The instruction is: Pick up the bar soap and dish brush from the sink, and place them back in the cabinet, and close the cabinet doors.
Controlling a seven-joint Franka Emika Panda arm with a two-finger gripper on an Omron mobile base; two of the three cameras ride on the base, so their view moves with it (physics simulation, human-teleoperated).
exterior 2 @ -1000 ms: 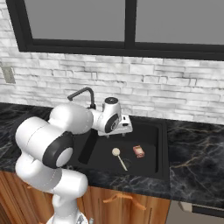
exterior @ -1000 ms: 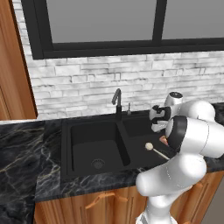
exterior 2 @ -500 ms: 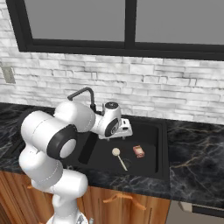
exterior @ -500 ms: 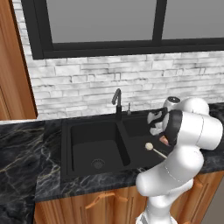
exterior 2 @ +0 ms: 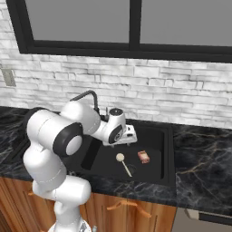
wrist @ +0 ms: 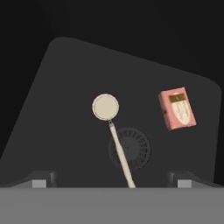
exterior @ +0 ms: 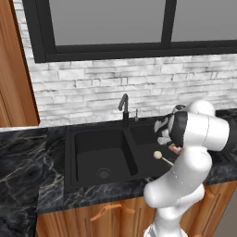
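Overhead, hand view | dish brush (wrist: 106, 107) handle crosses drain (wrist: 130, 148) | bar soap (wrist: 177, 108) apart | claw (wrist: 112, 178) spread

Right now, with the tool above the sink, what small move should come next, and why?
Probably lower the open tool straight toward the dish brush. Its handle runs up between the fingertips across the drain, while the bar soap lies apart to one side. Both items rest on the sink floor, and nothing is gripped.

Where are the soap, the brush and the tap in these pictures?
bar soap (wrist: 177, 108), hand view, pale top face.
dish brush (wrist: 105, 106), hand view, round cream head.
faucet (exterior: 124, 104), left base view, curved black spout.
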